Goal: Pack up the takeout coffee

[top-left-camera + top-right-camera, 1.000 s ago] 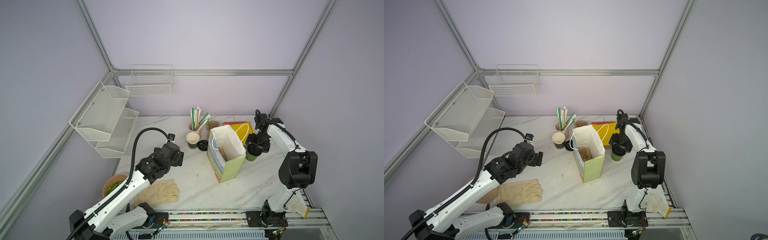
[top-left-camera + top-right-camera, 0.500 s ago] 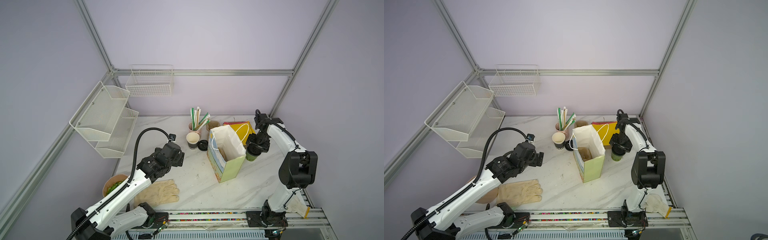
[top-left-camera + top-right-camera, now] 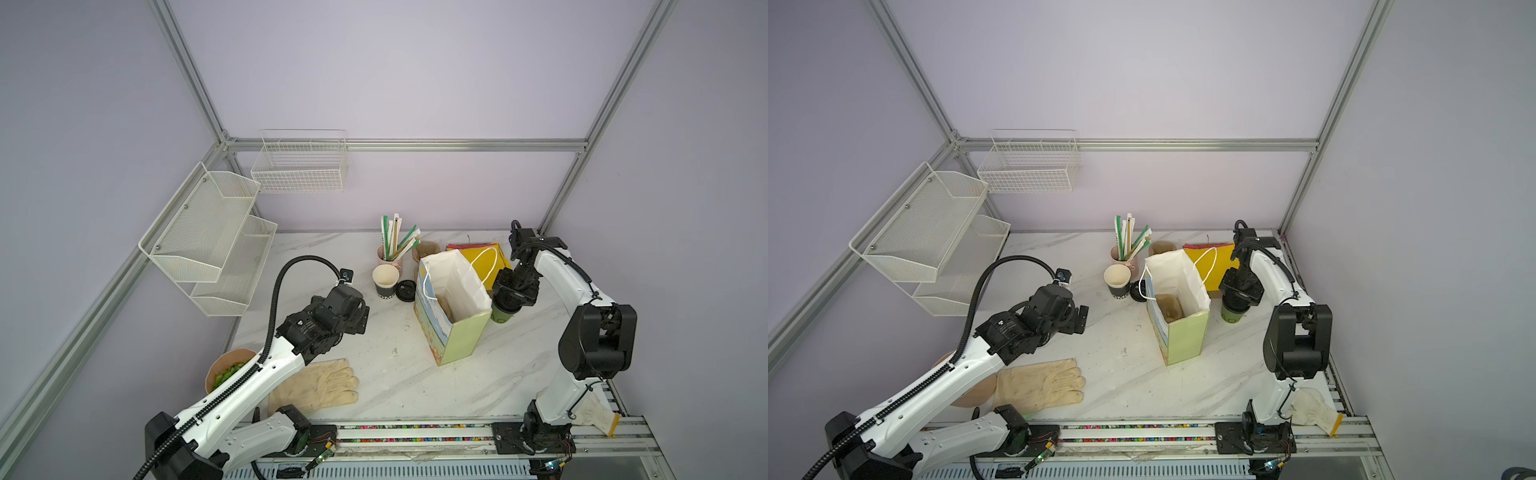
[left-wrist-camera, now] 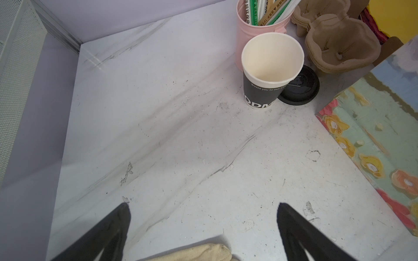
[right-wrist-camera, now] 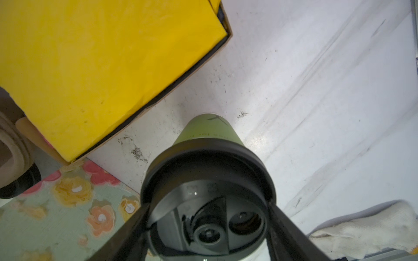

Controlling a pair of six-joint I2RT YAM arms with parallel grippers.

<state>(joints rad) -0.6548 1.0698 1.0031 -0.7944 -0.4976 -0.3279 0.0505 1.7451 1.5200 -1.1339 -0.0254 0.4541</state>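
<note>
Just at 3 o'clock of the paper bag (image 3: 461,338), in both top views, the takeout coffee (image 3: 503,319) stands upright on the surface (image 3: 395,390) with its lid on. The packing proper is not yet done. By my reading the cup has yet to be gripped firmly, lifted over the bag's open mouth and lowered inside, where something brown lies at the bottom. The right claw (image 5: 209,206) hangs straight down over the cup, its fingers (image 5: 126,235) set on opposite sides of the black lid (image 5: 208,158), at or just off its rim; whether they press it I cannot tell. Its arm is folded sharply, elbow between 3 and 4 o'clock of the bag, wrist bent down. The left claw (image 4: 203,210) is spread wide and empty. It hovers over bare surface well apart at 9 o'clock of the bag and points toward the black paper cup (image 4: 262,90) at its 1 o'clock. Its arm stretches long from the front rail at 7 o'clock of the surface.
</note>
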